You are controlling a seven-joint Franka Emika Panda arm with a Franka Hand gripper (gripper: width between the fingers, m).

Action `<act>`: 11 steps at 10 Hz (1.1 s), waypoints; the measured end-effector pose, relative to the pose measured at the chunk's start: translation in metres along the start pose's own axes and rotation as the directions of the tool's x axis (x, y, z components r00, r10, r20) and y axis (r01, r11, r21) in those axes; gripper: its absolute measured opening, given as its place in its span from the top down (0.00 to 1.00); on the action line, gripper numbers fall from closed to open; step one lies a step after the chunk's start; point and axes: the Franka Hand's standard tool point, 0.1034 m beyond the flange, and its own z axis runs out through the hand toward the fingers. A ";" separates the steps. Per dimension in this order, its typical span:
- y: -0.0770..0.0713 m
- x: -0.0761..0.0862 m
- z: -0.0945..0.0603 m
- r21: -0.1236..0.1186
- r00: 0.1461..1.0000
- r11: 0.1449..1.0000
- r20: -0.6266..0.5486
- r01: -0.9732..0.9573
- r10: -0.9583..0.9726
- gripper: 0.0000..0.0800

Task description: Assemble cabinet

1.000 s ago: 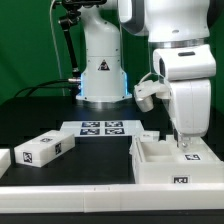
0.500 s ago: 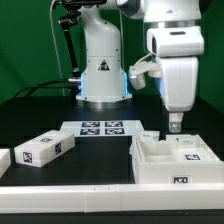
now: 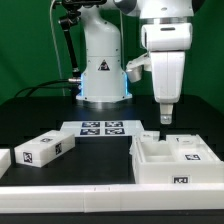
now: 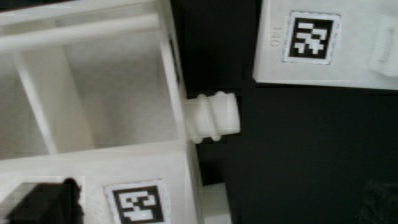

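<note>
The cabinet box (image 3: 172,162) is a large white piece with open compartments and a tag on its front, at the exterior view's right front. My gripper (image 3: 165,117) hangs above its far edge, open and empty, clear of the box. In the wrist view the box (image 4: 89,90) shows with a round knob (image 4: 214,115) on its side and a tag (image 4: 139,203). One black finger (image 4: 45,205) shows at the edge. A small white tagged piece (image 3: 150,135) lies just behind the box and also shows in the wrist view (image 4: 320,45). A long white tagged piece (image 3: 45,150) lies at the left.
The marker board (image 3: 100,128) lies flat in the middle, in front of the arm's base (image 3: 103,75). Another white piece (image 3: 4,160) sits at the exterior view's left edge. A white ledge (image 3: 70,190) runs along the table's front.
My gripper has risen out of the cabinet box and shifted toward the exterior view's left. The box and the other pieces have not moved.
</note>
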 end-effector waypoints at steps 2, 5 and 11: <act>-0.002 -0.001 0.002 0.002 1.000 1.000 -0.001 -0.019 0.019 0.00; -0.036 -0.006 0.013 0.004 0.999 0.999 -0.003 -0.052 0.052 0.00; -0.076 -0.021 0.046 0.014 0.997 0.998 -0.030 -0.067 0.068 0.00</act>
